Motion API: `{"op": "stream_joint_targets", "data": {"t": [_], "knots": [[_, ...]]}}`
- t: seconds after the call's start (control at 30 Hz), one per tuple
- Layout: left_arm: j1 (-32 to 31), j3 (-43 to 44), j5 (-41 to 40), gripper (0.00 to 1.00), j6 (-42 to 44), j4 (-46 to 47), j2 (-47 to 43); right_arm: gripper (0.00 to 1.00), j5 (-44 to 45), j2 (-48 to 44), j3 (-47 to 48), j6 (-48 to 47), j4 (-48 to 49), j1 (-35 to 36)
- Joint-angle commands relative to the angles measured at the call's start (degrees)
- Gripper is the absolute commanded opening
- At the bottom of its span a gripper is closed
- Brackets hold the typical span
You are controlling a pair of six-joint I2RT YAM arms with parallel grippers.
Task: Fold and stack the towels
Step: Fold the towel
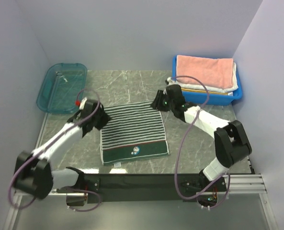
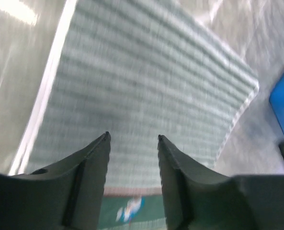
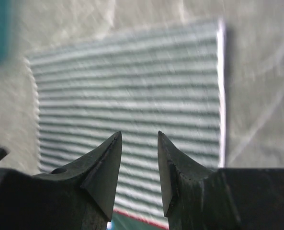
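Left gripper (image 2: 133, 136): parted, with nothing between its two dark fingers (image 2: 91, 163) and only blurred cloth behind the gap. Placed at the left edge of the striped towel (image 1: 133, 129), near the far corner. Held above the cloth, not touching it.

Right gripper (image 3: 139, 134): likewise parted and holding nothing, a clear gap between the pointed tips. Placed at the far right corner of the same towel, tips aimed down toward the stripes. Also above the cloth, not touching.

Between the two grippers, the striped towel spread flat on the grey marbled table (image 1: 199, 139), roughly central, slightly skewed. Thin dark and white stripes running left to right. Along the near edge, a solid green band (image 1: 151, 149) with a small cartoon emblem (image 1: 135, 151) in the middle.

Farther out, at the back right corner, a blue bin (image 1: 209, 99), just beyond the right gripper. Inside it, a folded stack rising above the rim: the salmon pink towel (image 1: 204, 71) on top, the white towel (image 1: 234, 79) showing at the right side beneath it, and a thin yellowish strip (image 1: 201, 89) along the front, too small to read further.

At the back left, well apart from the towel, a clear teal tray (image 1: 43, 98) tilted toward the corner.
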Motion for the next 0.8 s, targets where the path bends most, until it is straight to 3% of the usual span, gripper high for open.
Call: {"op": "stream_joint_targets", "data": {"t": [0.0,0.13,0.3,0.57,0.77], "knots": [[3.23,7.10,0.67,0.49,5.54,6.58,12.23,0.43,0.70,5.61,7.15,-2.04,1.45,-0.88],[3.41,15.12,1.99,0.39,7.21,6.67,23.96,0.43,0.61,11.50,13.31,-2.75,0.84,-1.05],[5.43,20.74,-1.34,0.35,8.26,5.88,32.83,0.42,0.88,18.97,18.94,-2.84,0.05,-1.76],[11.05,21.90,-3.19,0.34,7.48,6.06,37.95,0.39,-0.62,30.92,24.83,1.90,-1.18,-5.88],[14.12,19.00,-3.28,0.34,4.84,6.15,40.24,0.38,2.45,32.09,23.78,3.93,-1.10,-7.03]]}}
